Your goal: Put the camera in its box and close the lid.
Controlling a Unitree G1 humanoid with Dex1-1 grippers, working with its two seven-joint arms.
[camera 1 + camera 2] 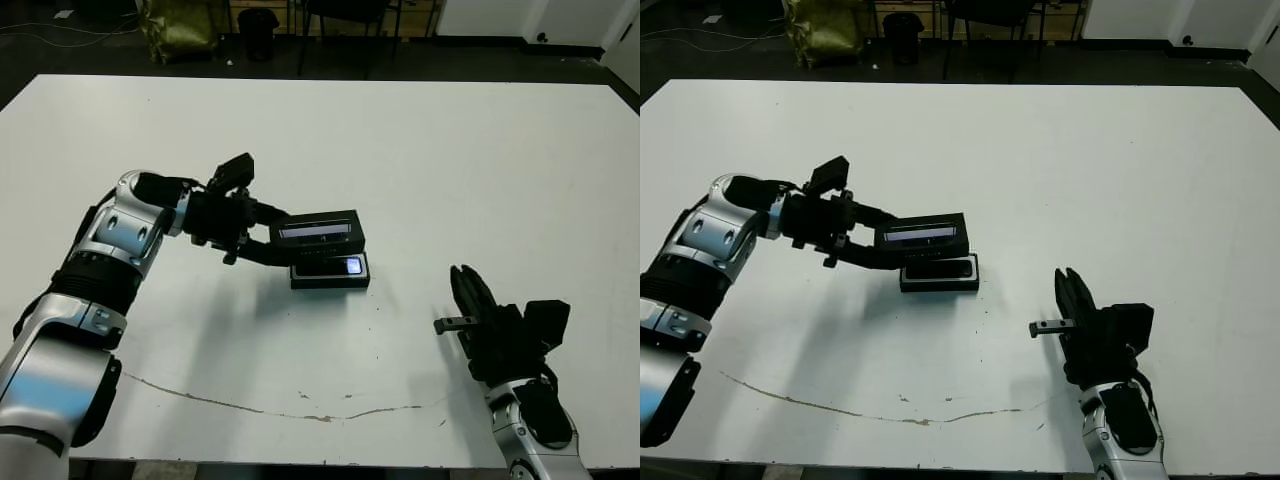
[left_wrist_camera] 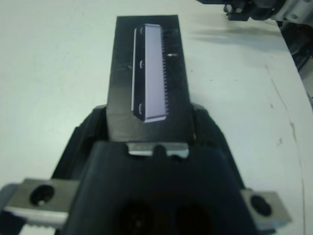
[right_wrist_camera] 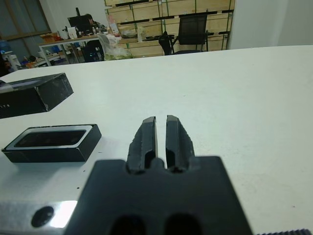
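The box (image 1: 330, 271) sits on the white surface (image 1: 480, 170) near its middle, with the camera (image 3: 49, 138) lying inside it, its small screen glowing at one end. The left gripper (image 1: 270, 238) is closed on one short end of the lid (image 1: 318, 232) and holds it in the air, striped face up and roughly level, just above the box and shifted a little toward the far side of it, so the box's near part with the camera is uncovered. From the right wrist view there is clear air between the lid and the box. The right gripper (image 1: 470, 292) rests low over the surface well to the right of the box and nearer the front edge, its two black fingers (image 3: 146, 137) drawn almost together with only a thin slit between them, holding nothing. A thin brownish crack line (image 1: 260, 408) runs across the surface in front of the box.
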